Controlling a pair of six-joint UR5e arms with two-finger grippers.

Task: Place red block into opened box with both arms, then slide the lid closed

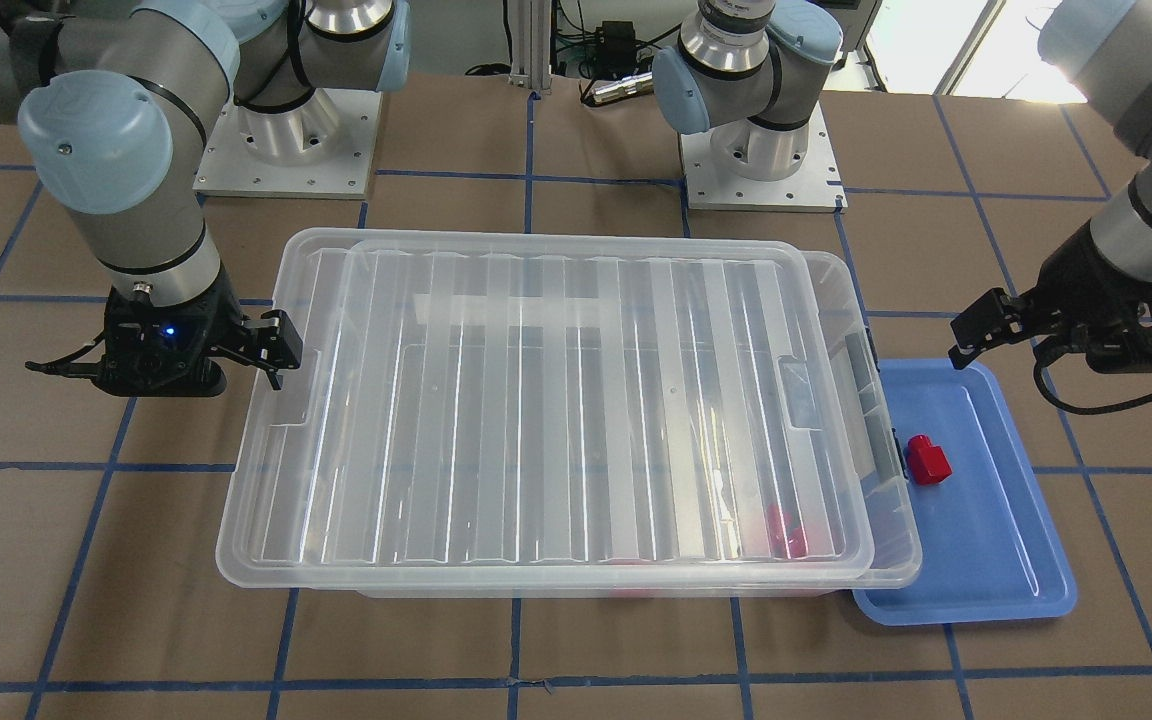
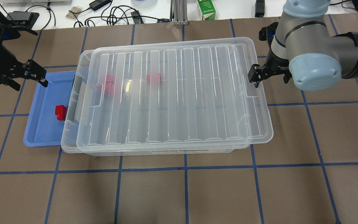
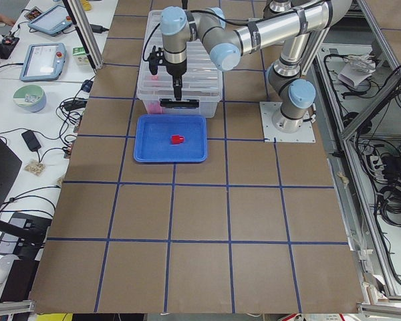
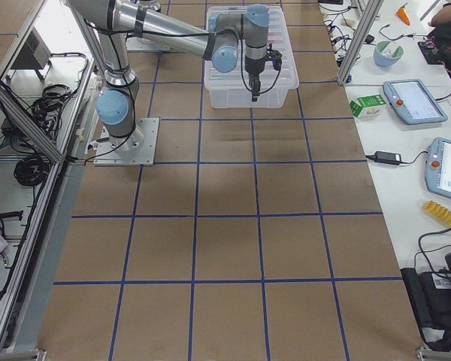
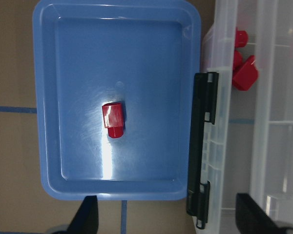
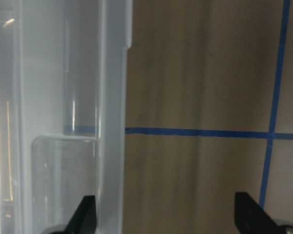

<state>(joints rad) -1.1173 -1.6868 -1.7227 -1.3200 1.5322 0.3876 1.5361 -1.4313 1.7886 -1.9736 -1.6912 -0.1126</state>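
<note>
One red block [image 1: 929, 460] [image 2: 60, 112] [image 5: 113, 119] [image 3: 176, 139] lies in the blue tray [image 1: 996, 560] [image 2: 39, 130] [image 5: 68, 161] beside the box. The clear box [image 1: 891, 565] [image 2: 68, 146] carries its ribbed lid [image 1: 556, 400] [image 2: 179, 93], shifted toward my right arm's end, so a narrow strip stays uncovered at the tray end. More red blocks [image 2: 109, 85] show through the lid. My left gripper [image 1: 1071, 330] [image 2: 20, 77] [image 5: 166, 222] hovers open above the tray's far end. My right gripper [image 1: 206, 360] [image 2: 270, 76] [image 6: 163, 219] stands open, astride the lid's short edge and holding nothing.
The box's black latch [image 5: 200, 146] runs along the end beside the tray. Both arm bases [image 1: 286, 140] stand behind the box. Brown table with blue tape lines [image 2: 185, 168] stretches in front. Cables and devices lie on the white bench [image 2: 120, 12] beyond.
</note>
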